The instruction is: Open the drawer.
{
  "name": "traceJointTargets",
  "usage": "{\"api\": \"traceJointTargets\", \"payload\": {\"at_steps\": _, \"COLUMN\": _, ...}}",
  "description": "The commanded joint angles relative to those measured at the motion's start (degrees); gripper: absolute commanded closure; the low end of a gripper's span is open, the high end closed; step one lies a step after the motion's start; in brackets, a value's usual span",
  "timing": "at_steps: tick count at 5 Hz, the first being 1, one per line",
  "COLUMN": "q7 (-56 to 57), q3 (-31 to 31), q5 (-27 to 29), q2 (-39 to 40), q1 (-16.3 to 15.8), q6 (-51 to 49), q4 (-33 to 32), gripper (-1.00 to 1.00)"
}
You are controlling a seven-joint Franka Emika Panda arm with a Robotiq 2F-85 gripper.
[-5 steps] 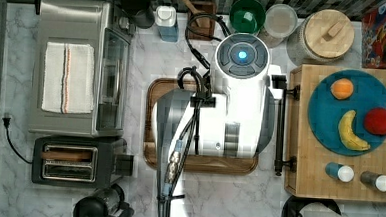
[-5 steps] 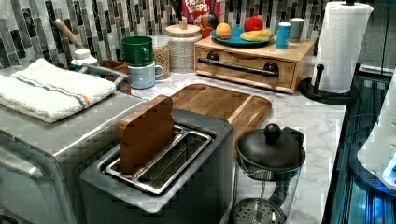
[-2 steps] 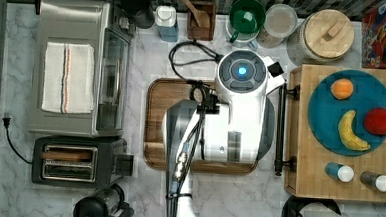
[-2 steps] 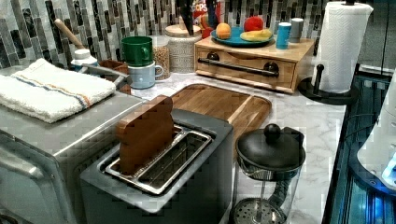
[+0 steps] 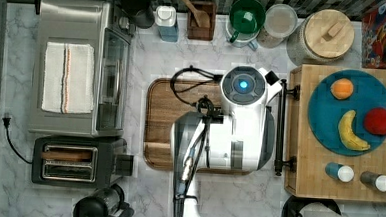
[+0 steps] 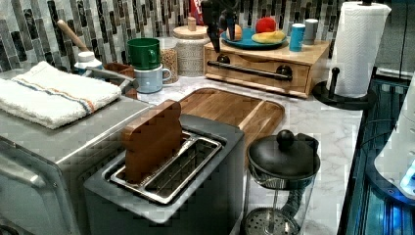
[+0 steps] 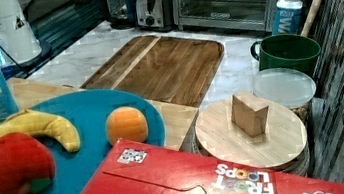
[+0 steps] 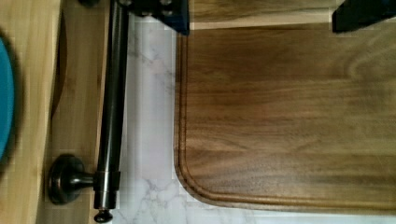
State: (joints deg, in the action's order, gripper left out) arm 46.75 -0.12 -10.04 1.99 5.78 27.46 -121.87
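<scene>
Bamboo-coloured wood makes up the drawer (image 6: 259,68), a low box at the back of the marble counter (image 5: 226,200) in the left view, at the top view's right edge beside the darker wooden tray (image 5: 162,122); its front looks flush with the box, so it appears closed; a long black bar handle (image 8: 112,107) runs across its front on two black brackets; a blue plate (image 7: 87,118) of fruit and two small shakers sit on top of it. The gripper (image 6: 221,22) hangs above the handle's end in the left view, fingers spread with nothing between them, one fingertip (image 8: 177,16) close by the bar in the wrist view; the step in hand seems to be the approach; next it likely needs to lower until the fingers straddle the bar, pinch, then pull straight out over the tray. Readable writing: "FROOT LOOPS" on the red cereal box (image 7: 187,186); other labels are too blurred to read.
</scene>
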Motion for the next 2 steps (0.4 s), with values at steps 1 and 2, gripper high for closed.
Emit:
{"api": "traceJointTargets", "payload": {"at_steps": 1, "q7": 11.7, "q3": -5.1, "q5": -1.7, "q2": -3.5, "q1": 4.6, "q6": 7.5, "q4": -0.5, "gripper": -1.00}}
{"api": "traceJointTargets", "payload": {"at_steps": 2, "q7": 13.2, "q3": -3.4, "q5": -2.0, "q2": -2.3, "q1": 7.5, "q6": 9.6, "q4": -0.4, "gripper": -1.00}}
